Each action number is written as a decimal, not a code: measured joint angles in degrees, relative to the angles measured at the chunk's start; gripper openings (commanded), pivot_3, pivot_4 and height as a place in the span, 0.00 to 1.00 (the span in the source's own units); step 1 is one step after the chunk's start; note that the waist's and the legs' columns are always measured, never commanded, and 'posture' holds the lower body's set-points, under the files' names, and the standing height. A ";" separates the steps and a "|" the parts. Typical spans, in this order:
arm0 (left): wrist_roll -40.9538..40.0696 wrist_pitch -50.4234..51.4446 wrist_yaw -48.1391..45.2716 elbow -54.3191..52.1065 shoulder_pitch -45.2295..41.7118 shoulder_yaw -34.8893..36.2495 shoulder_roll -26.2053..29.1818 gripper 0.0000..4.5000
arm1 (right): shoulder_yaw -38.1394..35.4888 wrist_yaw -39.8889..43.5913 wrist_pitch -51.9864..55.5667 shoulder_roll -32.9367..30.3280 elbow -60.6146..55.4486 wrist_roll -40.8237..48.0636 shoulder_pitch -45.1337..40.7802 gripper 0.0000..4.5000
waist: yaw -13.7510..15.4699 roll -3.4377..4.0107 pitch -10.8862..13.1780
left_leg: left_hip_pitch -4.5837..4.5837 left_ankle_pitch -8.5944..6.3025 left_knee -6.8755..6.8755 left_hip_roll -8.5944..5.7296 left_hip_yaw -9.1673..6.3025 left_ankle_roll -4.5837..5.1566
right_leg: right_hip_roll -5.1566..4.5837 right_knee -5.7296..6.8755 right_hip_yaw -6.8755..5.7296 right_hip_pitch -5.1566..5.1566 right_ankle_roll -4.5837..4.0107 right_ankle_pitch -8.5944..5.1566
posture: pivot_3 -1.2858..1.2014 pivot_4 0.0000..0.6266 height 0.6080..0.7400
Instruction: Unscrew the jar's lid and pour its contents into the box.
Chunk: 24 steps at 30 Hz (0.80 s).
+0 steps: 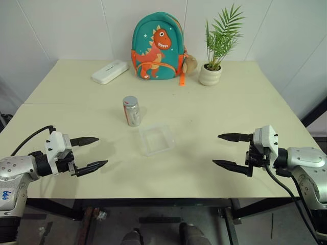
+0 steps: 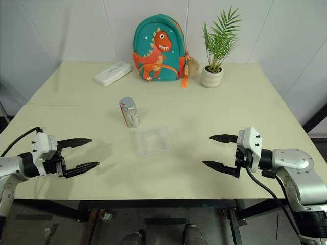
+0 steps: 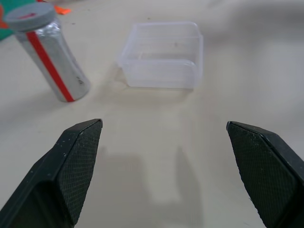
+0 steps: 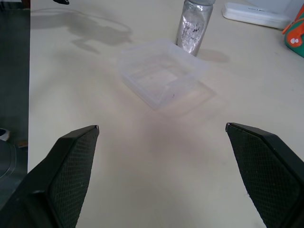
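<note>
On the pale yellow-cream surface (image 1: 240, 109) a small cylindrical jar with silvery walls and a red stripe down its side (image 1: 132, 113) stood upright near the middle, its round grey screw lid with a red mark (image 1: 130, 101) still on top. The contents could not be made out through the jar's wall. Just nearer and to the right of the jar, apart from it, lay the shallow square box of clear plastic (image 1: 156, 139), with nothing visible in it. The left gripper (image 1: 92, 153) hung above the near left part of the surface, its two black fingers spread wide and holding nothing, pointing toward the middle. The right gripper (image 1: 228, 150) hung above the near right part, likewise spread wide with nothing between its fingers, facing the left one across the box. Both grippers were well apart from the jar and the box. Along the far edge stood a white oblong case (image 1: 110, 71) on the left, a teal child's backpack with an orange dinosaur picture (image 1: 157, 47) in the middle, and a green leafy plant in a white pot (image 1: 210, 74) to the right.
</note>
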 measured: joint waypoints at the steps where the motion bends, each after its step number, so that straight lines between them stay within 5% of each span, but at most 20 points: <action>1: 0.05 -0.25 0.24 -0.06 -0.16 0.08 0.00 0.99 | 0.03 0.01 -0.02 0.02 0.02 0.00 -0.01 1.00 | 0.02 0.00 0.00 | 0.00 0.00 0.02 0.00 0.03 0.00 | 0.00 0.00 0.03 0.00 -0.05 -0.02 | 0.52 0.24 1.00; 9: 0.38 -0.19 6.43 -3.54 1.59 0.75 -4.06 0.99 | 3.20 0.72 -0.57 2.66 2.08 -0.51 -2.46 1.00 | -0.73 0.00 0.00 | 0.16 0.00 0.04 -0.01 0.40 0.01 | 0.01 0.04 0.44 0.00 0.04 0.05 | 0.52 0.24 1.00; 17: 5.66 2.24 26.35 -6.87 -2.09 -2.97 -18.58 0.99 | 5.84 -4.47 1.42 11.91 0.75 1.88 -12.67 1.00 | -0.77 -0.03 0.01 | 0.47 0.04 0.21 -0.01 0.45 0.07 | 0.08 0.15 0.56 0.26 0.21 0.24 | 0.52 0.24 1.00; 24: 11.45 0.77 37.57 0.01 -10.40 -5.35 -25.31 0.99 | 9.61 -9.92 2.54 19.80 -2.57 2.34 -17.87 1.00 | -0.77 -0.05 -0.01 | 0.50 0.04 0.23 -0.01 0.44 0.07 | 0.12 0.16 0.58 0.30 0.33 0.33 | 0.52 0.24 1.00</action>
